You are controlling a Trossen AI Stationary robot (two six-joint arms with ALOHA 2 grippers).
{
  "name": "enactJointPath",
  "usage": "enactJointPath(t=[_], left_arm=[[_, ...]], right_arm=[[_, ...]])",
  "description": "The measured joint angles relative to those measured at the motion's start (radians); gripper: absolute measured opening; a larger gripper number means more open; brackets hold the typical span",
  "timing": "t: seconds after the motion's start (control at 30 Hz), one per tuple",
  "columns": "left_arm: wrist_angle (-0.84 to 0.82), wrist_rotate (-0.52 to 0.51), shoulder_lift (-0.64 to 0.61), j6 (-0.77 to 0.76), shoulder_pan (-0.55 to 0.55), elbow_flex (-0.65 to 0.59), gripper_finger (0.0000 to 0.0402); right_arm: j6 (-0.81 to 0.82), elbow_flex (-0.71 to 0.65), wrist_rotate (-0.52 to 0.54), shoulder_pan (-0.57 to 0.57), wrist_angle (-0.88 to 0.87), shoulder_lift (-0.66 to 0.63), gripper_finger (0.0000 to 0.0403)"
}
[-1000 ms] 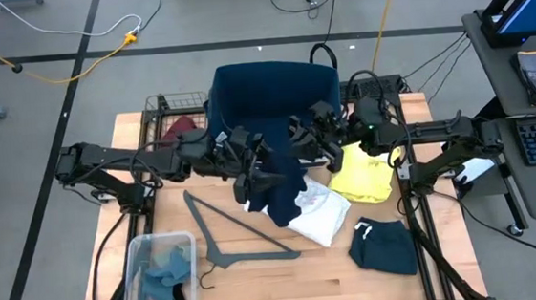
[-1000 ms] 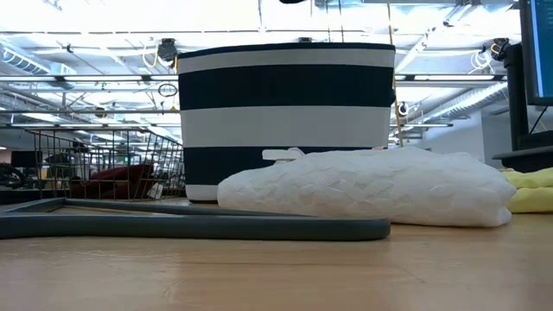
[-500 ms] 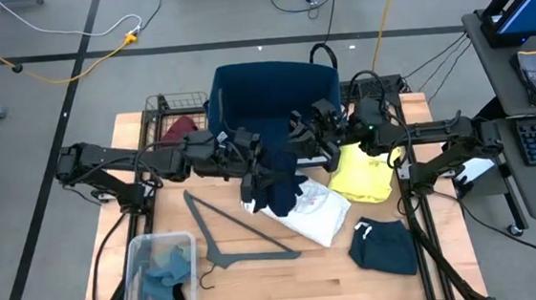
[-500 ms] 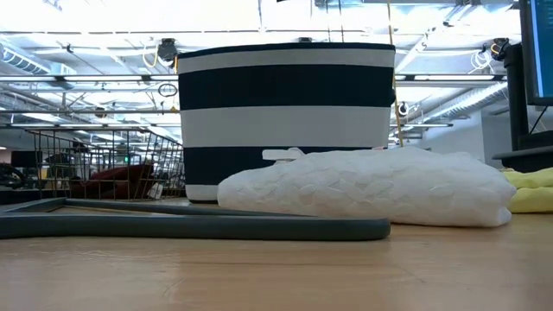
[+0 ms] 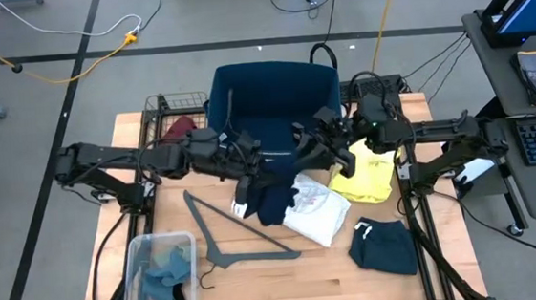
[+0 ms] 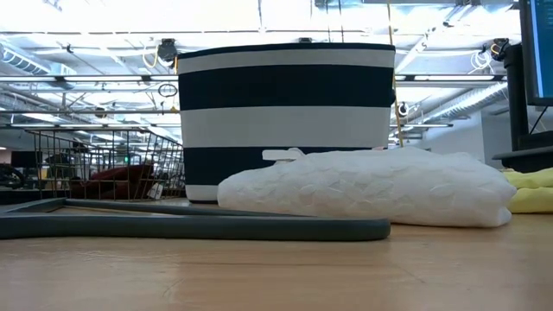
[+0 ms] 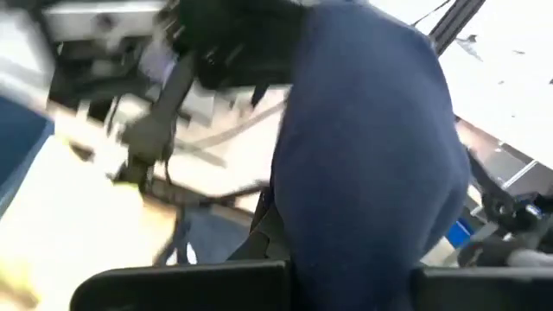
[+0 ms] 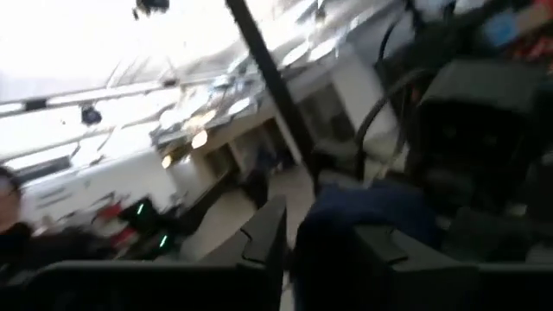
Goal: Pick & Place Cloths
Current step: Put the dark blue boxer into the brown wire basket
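Observation:
A navy cloth (image 5: pixel 276 192) hangs over the middle of the table, above the white cloth (image 5: pixel 316 213). My left gripper (image 5: pixel 254 175) reaches in level from the table's left and is shut on the navy cloth (image 7: pixel 363 173). My right gripper (image 5: pixel 308 147) comes in from the right at the cloth's upper right. In the right wrist view its fingers (image 8: pixel 268 238) stand apart, with a fold of navy cloth (image 8: pixel 354 212) between them. A yellow cloth (image 5: pixel 366 176) and a dark teal cloth (image 5: pixel 383 246) lie flat on the table's right part. My left gripper pinches the navy cloth's upper part (image 7: pixel 346 250) between its two fingers, coming level from the table's left. The cloth bunches up past the fingers and hangs clear of the table; one layer or several, I cannot tell. My right gripper: the navy fold lies between its spread fingers; whether they touch it, I cannot tell.
A grey hanger (image 5: pixel 236 234) lies front left of the white cloth. A clear bin (image 5: pixel 136 275) with blue and dark cloths stands at the near left corner. A navy-and-white striped basket (image 6: pixel 285 121) stands at the back, and a wire basket (image 5: pixel 162 115) with a maroon cloth is beside it.
The navy cloth's upper part has sunk from near my right gripper toward my left gripper, so the cloth now hangs lower and more bunched. My right wrist has turned and drawn slightly toward the table's right.

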Motion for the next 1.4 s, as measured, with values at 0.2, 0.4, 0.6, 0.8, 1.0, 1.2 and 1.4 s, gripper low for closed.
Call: enactJointPath(t=[0.2,0.4,0.6,0.8,1.0,1.2,1.4], left_arm=[[-0.181,0.013,-0.07,-0.055,-0.002,-0.001,0.0017],[-0.345,-0.081,-0.162,-0.078,0.0,-0.002,0.0017],[-0.484,-0.259,-0.279,-0.077,0.0,0.002,0.0017],[-0.639,-0.473,-0.381,-0.074,0.002,-0.001,0.0017],[-0.707,-0.674,-0.451,-0.035,0.034,0.001,0.0017],[-0.804,-0.855,-0.484,0.03,0.108,0.0,0.0017],[-0.818,-1.003,-0.501,0.126,0.198,0.001,0.0017]], right_arm=[[-0.027,0.0,-0.188,-0.005,-0.185,-0.063,0.0122],[-0.093,0.0,-0.329,0.001,-0.309,-0.143,0.0124],[-0.257,0.0,-0.328,0.004,-0.456,-0.248,0.0084],[-0.455,0.001,-0.205,0.003,-0.652,-0.365,0.0008],[-0.572,0.0,-0.007,0.003,-0.832,-0.479,0.0003],[-0.636,0.0,0.171,0.003,-0.956,-0.566,0.0001],[-0.641,0.0,0.252,0.003,-0.997,-0.611,0.0001]])
